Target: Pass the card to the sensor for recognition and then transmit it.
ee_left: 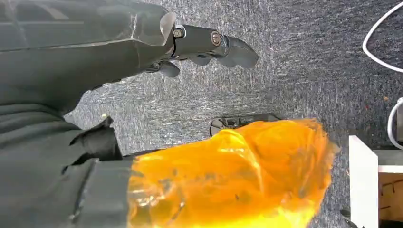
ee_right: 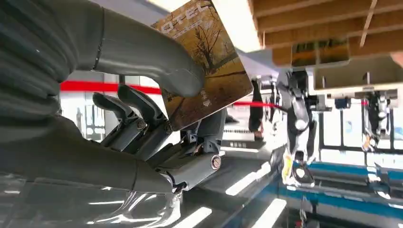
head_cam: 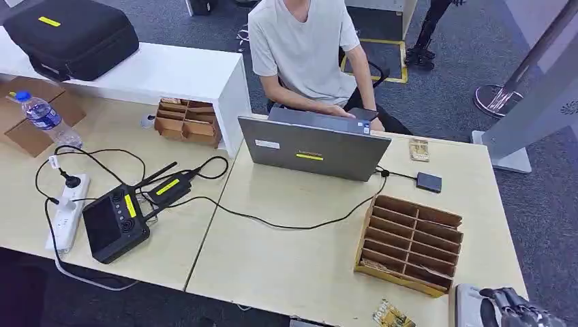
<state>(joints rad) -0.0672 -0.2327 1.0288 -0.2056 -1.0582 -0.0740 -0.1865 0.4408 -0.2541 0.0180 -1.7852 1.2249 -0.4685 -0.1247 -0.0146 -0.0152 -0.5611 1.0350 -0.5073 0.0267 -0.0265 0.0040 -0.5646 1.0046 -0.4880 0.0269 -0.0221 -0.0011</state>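
Even, bright indoor light on the tabletop (head_cam: 293,252) with soft shadows; wrist views are blurrier, with glare on glossy surfaces.

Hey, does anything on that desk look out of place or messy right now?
One thing: a loose card lies on the table to the right of the laptop, away from the wooden slotted rack. The right robot hand pinches another card. Cables sprawl around the power strip. Nothing looks spilled or broken.

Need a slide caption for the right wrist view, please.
Right hand pinches a tree-printed card beside the cardboard slotted organizer.
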